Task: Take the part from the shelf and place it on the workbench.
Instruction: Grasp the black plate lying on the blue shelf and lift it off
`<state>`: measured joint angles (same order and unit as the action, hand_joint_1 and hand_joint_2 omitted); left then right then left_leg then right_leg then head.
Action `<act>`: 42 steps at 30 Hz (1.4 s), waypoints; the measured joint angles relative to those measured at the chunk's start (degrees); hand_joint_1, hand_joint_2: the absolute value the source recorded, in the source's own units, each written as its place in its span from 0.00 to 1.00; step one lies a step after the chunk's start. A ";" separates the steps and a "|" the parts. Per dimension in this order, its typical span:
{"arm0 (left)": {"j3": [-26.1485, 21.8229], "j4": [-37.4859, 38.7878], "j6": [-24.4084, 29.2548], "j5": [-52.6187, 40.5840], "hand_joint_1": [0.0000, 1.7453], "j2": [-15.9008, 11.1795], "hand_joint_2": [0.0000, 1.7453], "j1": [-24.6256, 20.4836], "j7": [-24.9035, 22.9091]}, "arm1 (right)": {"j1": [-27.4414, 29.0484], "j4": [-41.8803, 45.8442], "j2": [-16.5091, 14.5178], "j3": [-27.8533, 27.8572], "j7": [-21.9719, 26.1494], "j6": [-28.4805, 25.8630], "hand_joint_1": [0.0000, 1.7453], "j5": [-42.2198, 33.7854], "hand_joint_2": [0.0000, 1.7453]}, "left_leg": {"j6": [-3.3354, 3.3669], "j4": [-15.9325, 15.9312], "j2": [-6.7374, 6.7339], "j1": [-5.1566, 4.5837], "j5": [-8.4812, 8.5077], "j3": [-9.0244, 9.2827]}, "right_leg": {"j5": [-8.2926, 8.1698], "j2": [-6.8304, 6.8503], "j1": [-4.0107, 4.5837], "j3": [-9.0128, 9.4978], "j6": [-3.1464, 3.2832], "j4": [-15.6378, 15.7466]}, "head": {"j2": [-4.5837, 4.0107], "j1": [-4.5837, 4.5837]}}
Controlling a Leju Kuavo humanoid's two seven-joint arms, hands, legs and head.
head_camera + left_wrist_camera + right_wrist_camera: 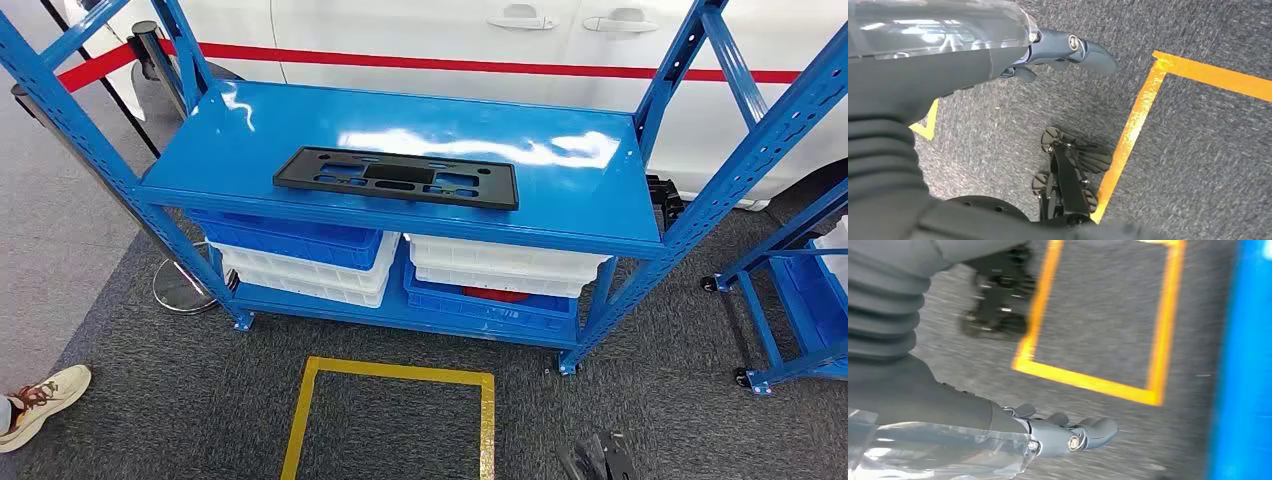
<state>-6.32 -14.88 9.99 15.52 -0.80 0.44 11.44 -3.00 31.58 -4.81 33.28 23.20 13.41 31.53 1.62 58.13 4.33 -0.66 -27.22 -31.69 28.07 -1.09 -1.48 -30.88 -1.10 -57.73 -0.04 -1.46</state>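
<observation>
A flat black rectangular part (pixel 397 177) with several cut-outs lies on the top board of the blue shelf (pixel 560 200), near its front edge and a little left of the middle. My left hand (pixel 1068 50) hangs over the grey carpet with its fingers stretched out, holding nothing. In the right wrist view my right hand (pixel 1068 435) also hangs above the carpet, fingers extended and empty, with a blue shelf edge (pixel 1243 365) close by. Both hands are low and far from the part.
White and blue bins (pixel 330 262) are stacked on the shelf's lower level. A yellow taped square (pixel 390 415) marks the carpet in front. A person's shoe (pixel 40 400) is at the left, a second blue rack (pixel 800 300) at the right, a white car (pixel 420 40) behind.
</observation>
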 joint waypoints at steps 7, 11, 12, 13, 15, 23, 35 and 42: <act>-0.69 0.27 0.04 0.51 0.00 0.03 0.00 -0.23 0.23 | -0.97 10.16 -0.17 -5.09 2.25 3.74 0.00 -5.71 0.00 | 1.31 -1.38 -0.29 0.64 0.79 0.84 | 2.05 0.25 0.25 -1.23 -0.83 -3.04 | 0.00 0.11; -1.10 0.56 0.09 1.02 0.00 0.03 0.00 -0.32 0.36 | -1.48 16.77 -0.33 -8.23 3.57 6.32 0.00 -9.28 0.00 | 1.52 -1.49 -0.44 0.55 0.73 1.04 | 6.73 0.50 0.19 -8.22 -0.83 -15.93 | 0.00 0.17; -1.22 0.63 0.10 1.12 0.00 0.03 0.00 -0.32 0.40 | -1.56 18.45 -0.40 -8.98 3.87 6.94 0.00 -10.15 0.00 | 1.47 -1.45 -0.37 0.52 0.60 1.15 | 5.73 0.50 0.20 -8.51 -0.78 -15.90 | 0.00 0.17; -1.35 0.68 0.11 1.18 0.00 0.04 0.00 -0.32 0.45 | -1.72 20.32 -0.47 -9.82 4.26 7.63 0.00 -11.08 0.00 | 1.35 -1.38 -0.27 0.51 0.41 1.37 | 3.57 0.49 0.20 -7.56 -0.66 -13.35 | 0.00 0.17; -1.62 0.81 0.15 1.22 0.00 0.10 0.00 -0.38 0.60 | -2.21 24.05 -0.57 -11.58 4.95 8.96 0.00 -12.89 0.00 | 0.95 -1.11 -0.08 0.42 -0.11 1.69 | -0.71 0.09 0.29 -4.18 -0.21 -5.53 | 0.00 0.17; -2.66 1.26 0.66 1.46 0.00 0.26 0.00 -0.89 1.17 | -3.63 39.39 -1.85 -18.21 7.88 14.62 0.00 -20.29 0.00 | -1.47 5.11 -2.43 0.50 -4.25 -1.27 | -1.64 0.65 0.09 -1.09 1.75 0.58 | 0.00 -0.22; -4.16 1.73 0.92 1.84 0.00 0.31 0.00 -1.26 1.57 | -5.58 61.58 -3.92 -26.70 11.91 23.91 0.00 -30.82 0.00 | -1.69 0.51 -4.42 1.79 0.97 -1.51 | 0.68 2.38 0.01 0.81 -0.49 -0.03 | 0.00 -0.26; -4.97 1.79 1.16 1.77 0.00 0.42 0.00 -1.39 1.99 | -6.58 73.74 -4.89 -30.51 14.19 29.51 0.00 -36.87 0.00 | 0.27 0.04 -3.84 1.18 0.71 -0.82 | 7.45 1.57 0.31 -8.22 -0.46 -17.22 | 0.00 -0.17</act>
<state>-11.28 -13.10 11.15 17.29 -0.38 -0.95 13.43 -9.58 105.32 -9.69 2.77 37.39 42.93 -5.34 1.89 58.17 0.49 0.53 -26.50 -32.51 35.52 0.49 -1.16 -39.11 -1.55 -74.96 -0.04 -1.64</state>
